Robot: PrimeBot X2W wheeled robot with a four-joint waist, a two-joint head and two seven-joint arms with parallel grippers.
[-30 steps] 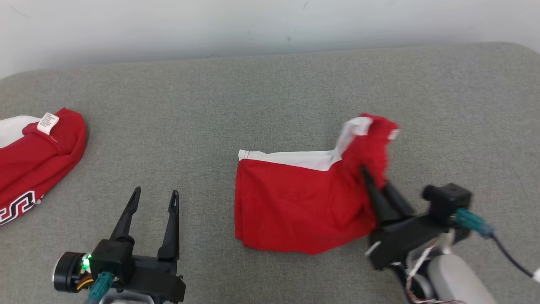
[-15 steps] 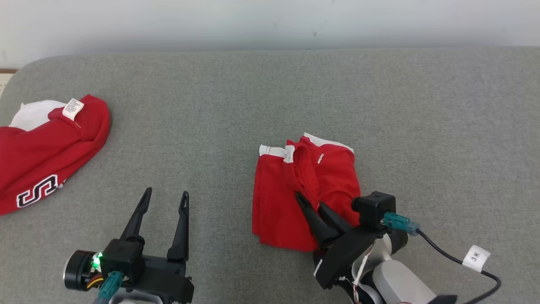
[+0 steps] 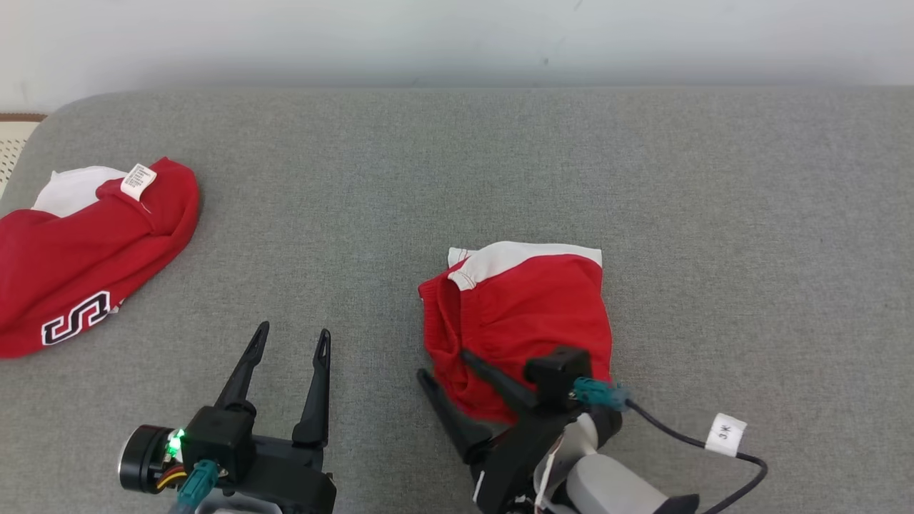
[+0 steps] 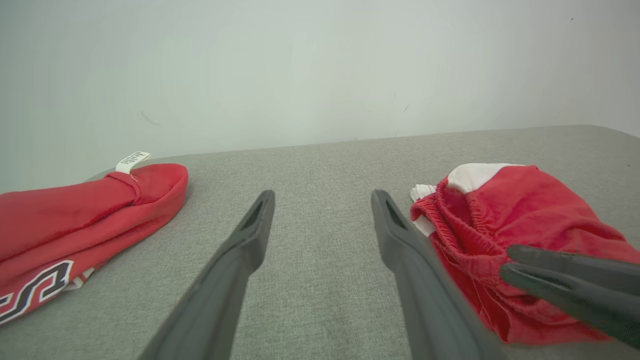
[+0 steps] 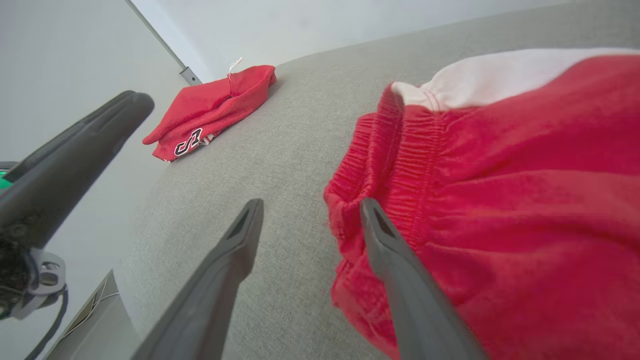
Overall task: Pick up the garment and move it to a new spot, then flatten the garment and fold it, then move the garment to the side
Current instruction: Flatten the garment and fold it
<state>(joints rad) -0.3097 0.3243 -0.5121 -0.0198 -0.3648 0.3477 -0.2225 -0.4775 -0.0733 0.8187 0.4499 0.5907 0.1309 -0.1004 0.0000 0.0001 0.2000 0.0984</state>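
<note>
The garment [image 3: 532, 307] is a pair of red shorts with a white band and a gathered elastic waistband. It lies folded into a compact bundle on the grey surface [image 3: 457, 178], white band at the far edge.

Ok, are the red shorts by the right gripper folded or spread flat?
Folded, roughly: the red shorts lie doubled over in a compact bundle, with the elastic waistband bunched along one side.

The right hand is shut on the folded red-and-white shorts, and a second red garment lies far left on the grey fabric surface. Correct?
No: the right hand is open, astride the edge of the folded red-and-white shorts, as the right wrist view shows. The second red garment does lie far left.
</note>
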